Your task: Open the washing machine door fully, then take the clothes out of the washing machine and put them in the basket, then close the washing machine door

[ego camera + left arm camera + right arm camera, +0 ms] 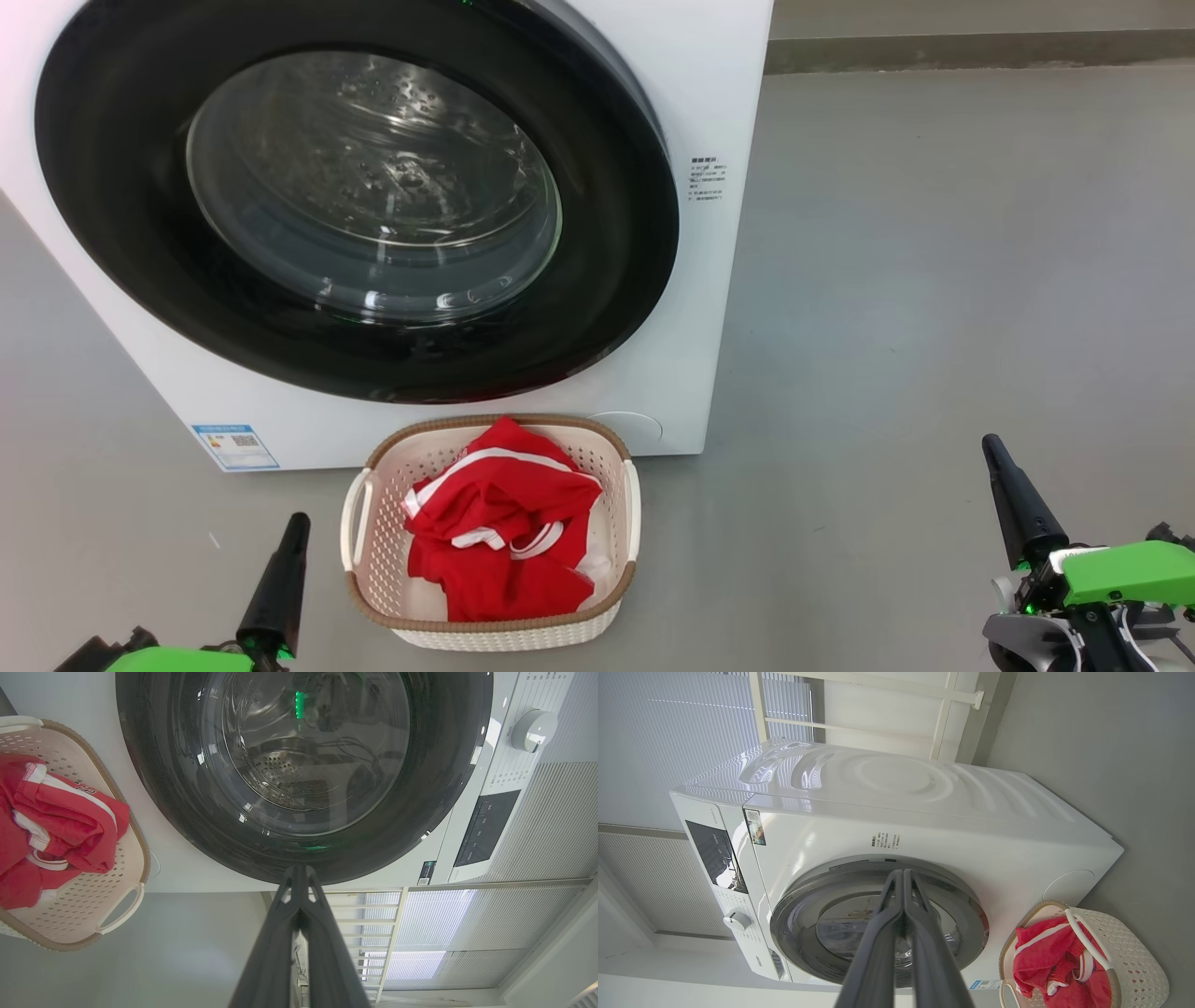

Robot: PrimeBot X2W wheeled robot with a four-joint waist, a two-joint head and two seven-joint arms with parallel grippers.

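The washing machine point(709, 112) point(896, 821) stands white and boxy with its door point(355, 196) point(303, 765) point(878, 919) shut flat against the front; through the glass the steel drum looks bare. The red clothes point(499, 527) point(51, 826) point(1050, 961) with white trim lie heaped in the cream basket point(373, 551) point(117, 858) point(1134, 966) on the floor just before the machine. My left gripper point(297, 523) point(299, 870) hovers left of the basket, shut and holding nothing. My right gripper point(991, 446) point(902, 873) is far right of the basket, shut, nothing in it.
Grey floor point(934, 280) stretches wide to the right of the machine. A wall base point(980, 51) runs behind. The control panel and dial point(532, 730) are on the machine's top front. Window blinds point(668, 742) stand behind the machine.
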